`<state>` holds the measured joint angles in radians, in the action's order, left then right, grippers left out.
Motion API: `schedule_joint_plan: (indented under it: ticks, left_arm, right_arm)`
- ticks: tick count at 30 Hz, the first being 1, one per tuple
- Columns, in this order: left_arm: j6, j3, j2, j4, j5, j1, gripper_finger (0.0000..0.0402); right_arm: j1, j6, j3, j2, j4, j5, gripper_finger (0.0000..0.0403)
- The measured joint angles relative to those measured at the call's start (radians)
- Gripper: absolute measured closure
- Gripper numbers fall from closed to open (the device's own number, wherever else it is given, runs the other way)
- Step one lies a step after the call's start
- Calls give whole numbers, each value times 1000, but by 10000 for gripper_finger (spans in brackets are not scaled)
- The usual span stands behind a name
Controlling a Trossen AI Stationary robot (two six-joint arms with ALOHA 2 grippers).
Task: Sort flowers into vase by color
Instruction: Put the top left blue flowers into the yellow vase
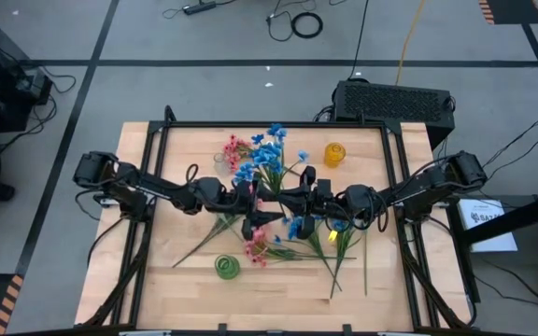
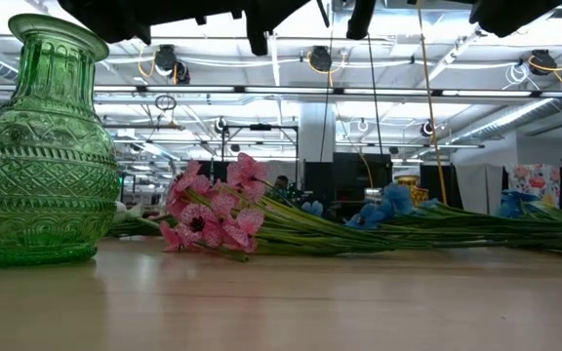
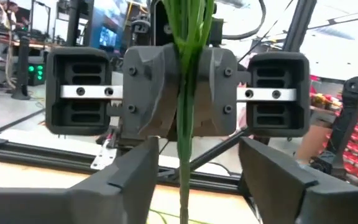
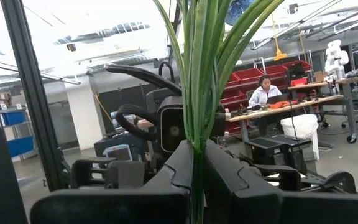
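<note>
My right gripper (image 4: 194, 171) is shut on a bunch of thin green stems whose bright blue blossoms (image 1: 261, 157) spread toward the table's far side. My left gripper (image 3: 188, 186) faces it at mid-table (image 1: 250, 213). It is open, with one finger on either side of the lower stem (image 3: 184, 177) and touching nothing. More pink flowers (image 2: 213, 210) and blue flowers (image 1: 297, 227) lie flat on the table. A green vase (image 2: 39, 146) stands near the near edge, and a yellow vase (image 1: 334, 154) stands toward the far right. My right gripper pinches the bunch of green stems (image 4: 197, 140) between its two fingers (image 3: 160, 93), which lie across the stems. It comes in level from the table's right. The stems rise past the fingers to the blue blossoms, and one stem reaches on past them on the other side.
Loose stems fan out over the table's near right part (image 1: 344, 257). A few pink blossoms (image 1: 235, 147) lie at the far side beside the blue cluster. The black frame rails (image 1: 395, 187) border the table on both sides. A person sits at a bench in the room behind (image 4: 267, 90).
</note>
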<state>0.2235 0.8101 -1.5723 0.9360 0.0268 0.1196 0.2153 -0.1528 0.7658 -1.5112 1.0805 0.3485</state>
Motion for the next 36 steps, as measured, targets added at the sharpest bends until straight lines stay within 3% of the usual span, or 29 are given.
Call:
schedule_joint_plan:
  ticks: [9, 16, 20, 24, 30, 33, 36]
  left_arm:
    - [8, 0, 0, -3, 50, -20, 318]
    - [43, 0, 0, -6, 124, -41, 386]
    - [109, 0, 11, -18, 208, -72, 390]
    - [109, 0, 85, -78, 271, -102, 390]
    - [14, 1, 236, -233, 251, -138, 390]
    - [-15, 1, 271, -254, 224, -131, 390]
    - [-52, 1, 268, -269, 184, -104, 390]
  right_arm:
    - [0, 0, 0, 0, -3, -5, 392]
    - [2, 7, 1, 0, -6, -9, 375]
    - [3, 11, 1, 14, -30, 14, 336]
    - [17, 20, 1, 99, -199, 37, 282]
    - [59, 4, 1, 251, -481, 105, 204]
    - [75, -15, 0, 255, -562, 98, 176]
    - [84, -13, 0, 202, -535, 97, 155]
